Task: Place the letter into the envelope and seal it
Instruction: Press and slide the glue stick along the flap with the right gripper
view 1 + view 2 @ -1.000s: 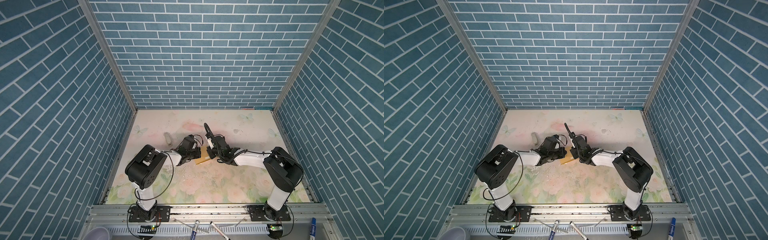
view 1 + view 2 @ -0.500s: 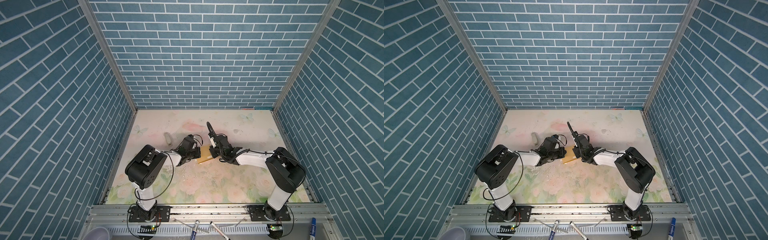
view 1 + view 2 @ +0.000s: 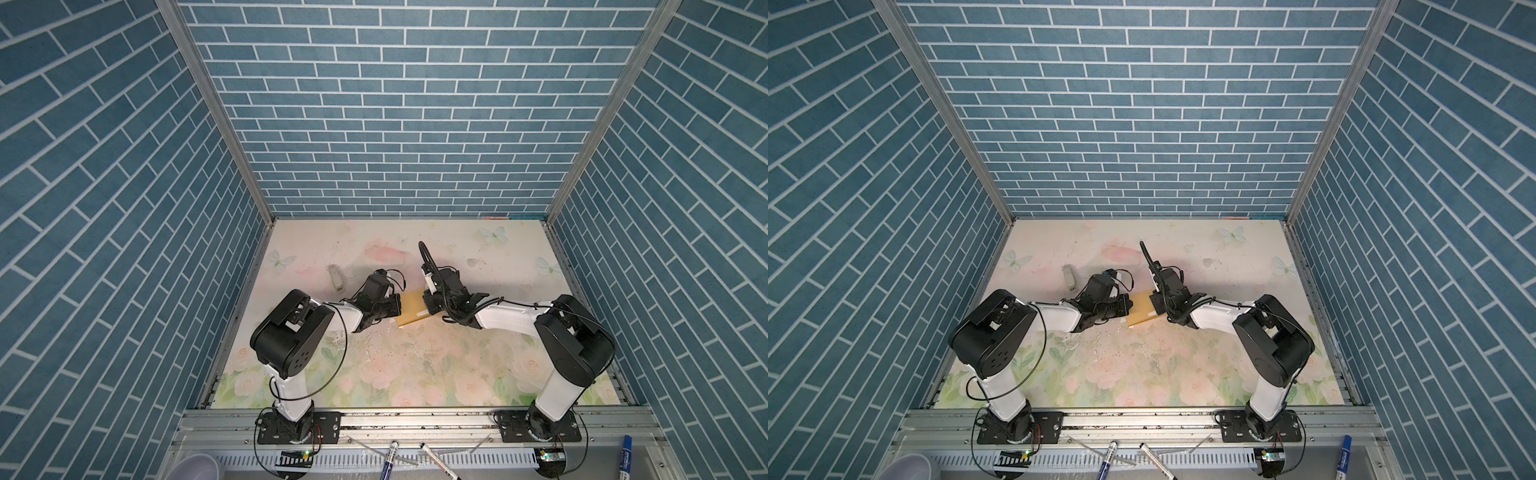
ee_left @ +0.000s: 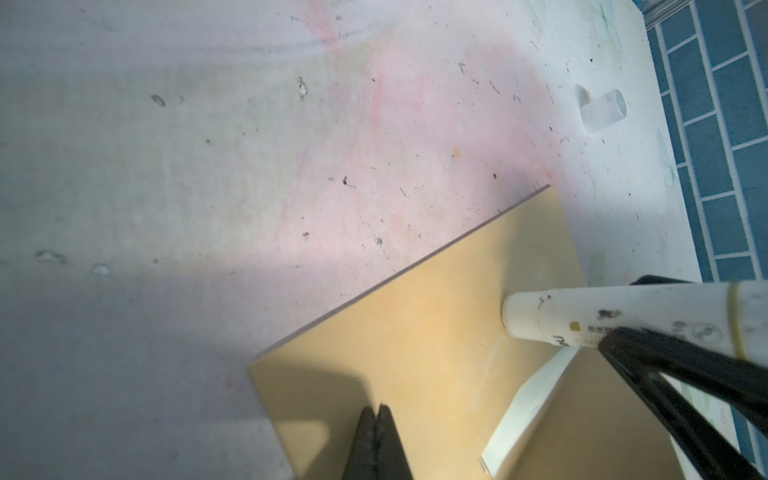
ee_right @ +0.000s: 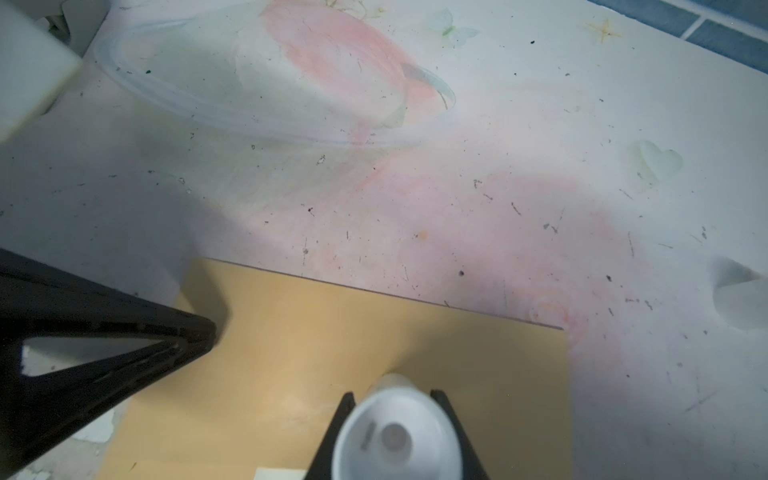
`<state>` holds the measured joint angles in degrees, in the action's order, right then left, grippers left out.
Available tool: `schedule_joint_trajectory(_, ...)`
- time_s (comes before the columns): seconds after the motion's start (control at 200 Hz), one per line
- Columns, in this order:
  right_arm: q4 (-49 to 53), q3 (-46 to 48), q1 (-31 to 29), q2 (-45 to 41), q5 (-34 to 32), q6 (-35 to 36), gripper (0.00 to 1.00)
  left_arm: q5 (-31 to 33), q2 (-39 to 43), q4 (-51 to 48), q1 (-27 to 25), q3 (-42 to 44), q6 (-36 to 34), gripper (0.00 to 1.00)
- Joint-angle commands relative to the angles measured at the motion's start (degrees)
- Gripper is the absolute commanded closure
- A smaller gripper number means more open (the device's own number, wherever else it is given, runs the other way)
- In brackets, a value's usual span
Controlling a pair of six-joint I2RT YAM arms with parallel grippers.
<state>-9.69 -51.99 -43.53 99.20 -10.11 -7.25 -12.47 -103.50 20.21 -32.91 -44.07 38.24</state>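
The floral worktop (image 3: 415, 361) carries the yellow envelope (image 3: 411, 309), which lies flat at its middle between the two arms. The left gripper (image 4: 376, 409), jaws closed together, rests its tips on the envelope near one edge. The right gripper (image 5: 392, 395) clamps a white glue stick (image 5: 395, 432) whose tip touches the envelope's face.

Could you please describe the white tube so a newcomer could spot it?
On the floral table, find the mustard envelope between the two arms. The white tube is clamped in the right tool, tip against the envelope. Unlike the flat white strip beside it, it is round.
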Motion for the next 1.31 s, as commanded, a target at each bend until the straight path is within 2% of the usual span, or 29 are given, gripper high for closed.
schedule_joint_trajectory(0.0,5.1,1.6,1.0,0.3,-0.9,-0.3,1.0,2.2,-1.5,-5.8,0.3,1.8,-0.1,1.0)
schedule_joint_trajectory(1.3,8.0,5.0,5.8,-1.7,-5.0,-2.8,1.0,2.7,-2.5,-6.7,0.4,1.6,-0.4,1.0)
